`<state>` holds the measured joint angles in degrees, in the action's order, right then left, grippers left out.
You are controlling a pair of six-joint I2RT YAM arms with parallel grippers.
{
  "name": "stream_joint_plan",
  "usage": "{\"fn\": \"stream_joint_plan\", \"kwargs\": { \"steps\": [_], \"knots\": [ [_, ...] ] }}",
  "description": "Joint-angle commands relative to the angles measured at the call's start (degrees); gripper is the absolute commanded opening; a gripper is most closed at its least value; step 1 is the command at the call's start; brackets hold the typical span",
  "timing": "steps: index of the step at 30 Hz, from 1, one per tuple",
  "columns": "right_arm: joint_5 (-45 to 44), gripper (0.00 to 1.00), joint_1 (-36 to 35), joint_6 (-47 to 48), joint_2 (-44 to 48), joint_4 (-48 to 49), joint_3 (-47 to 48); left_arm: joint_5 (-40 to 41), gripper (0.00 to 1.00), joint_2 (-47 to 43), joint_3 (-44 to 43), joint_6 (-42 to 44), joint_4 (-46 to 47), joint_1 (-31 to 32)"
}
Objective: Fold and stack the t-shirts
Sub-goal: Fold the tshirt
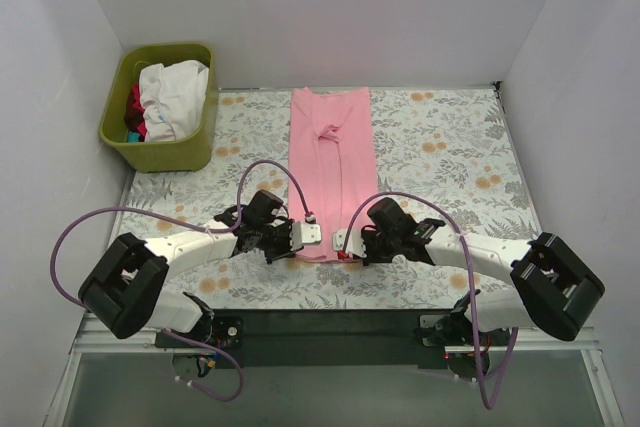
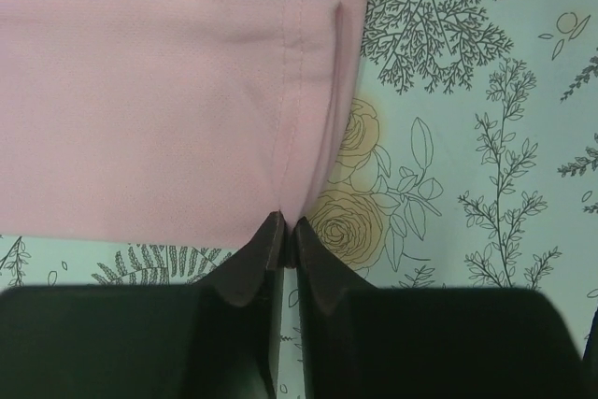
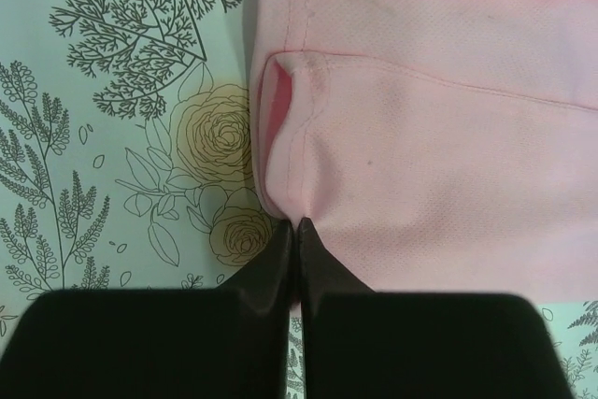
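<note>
A light pink t-shirt lies folded into a long narrow strip down the middle of the floral mat. Both grippers sit at its near hem. My left gripper is shut, pinching the hem's left corner between its fingertips. My right gripper is shut on the right corner, where the pink cloth puckers at the fingertips. More t-shirts, a white one over red and teal cloth, lie bunched in the bin.
An olive-green plastic bin stands at the far left corner of the mat. White walls close in the left, back and right. Purple cables loop over both arms.
</note>
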<state>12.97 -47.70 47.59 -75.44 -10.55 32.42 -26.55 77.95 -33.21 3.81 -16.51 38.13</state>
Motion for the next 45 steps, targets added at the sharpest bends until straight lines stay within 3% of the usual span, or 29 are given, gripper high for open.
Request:
{"fn": "stream_joint_plan", "kwargs": {
  "steps": [1, 2, 10, 17, 22, 29, 45],
  "knots": [
    [-2.34, 0.01, -0.2, 0.22, -1.47, -3.78, -3.16, 1.5, 0.04, 0.97, 1.84, 0.58, -2.91, 0.54],
    [-2.51, 0.01, -0.2, 0.04, -1.2, -3.87, -2.9, 1.5, 0.0, 0.8, 1.66, 0.32, -3.26, 0.54],
    [-0.41, 0.01, -0.28, -0.4, 5.03, -12.2, 4.48, -2.1, 0.0, -4.73, -4.48, -1.71, -9.14, 0.54],
    [3.63, 0.01, -1.86, -4.78, 11.8, -19.85, 5.98, -8.69, 0.0, -11.23, -8.35, 0.41, -22.67, 0.89],
    [3.28, 0.01, 0.23, -2.87, 10.93, -21.45, 11.07, -8.96, 0.0, -11.87, -12.39, -2.94, -23.83, -1.03],
    [6.27, 0.01, 8.05, 3.64, 1.53, -21.8, 22.49, -13.0, 0.0, 1.14, -23.55, 0.58, -21.81, -12.98],
    [10.32, 0.01, 20.37, 15.6, -25.0, -21.71, 45.87, -12.92, 0.0, 28.55, -46.14, 4.27, -16.88, -21.43]
  ]
}}
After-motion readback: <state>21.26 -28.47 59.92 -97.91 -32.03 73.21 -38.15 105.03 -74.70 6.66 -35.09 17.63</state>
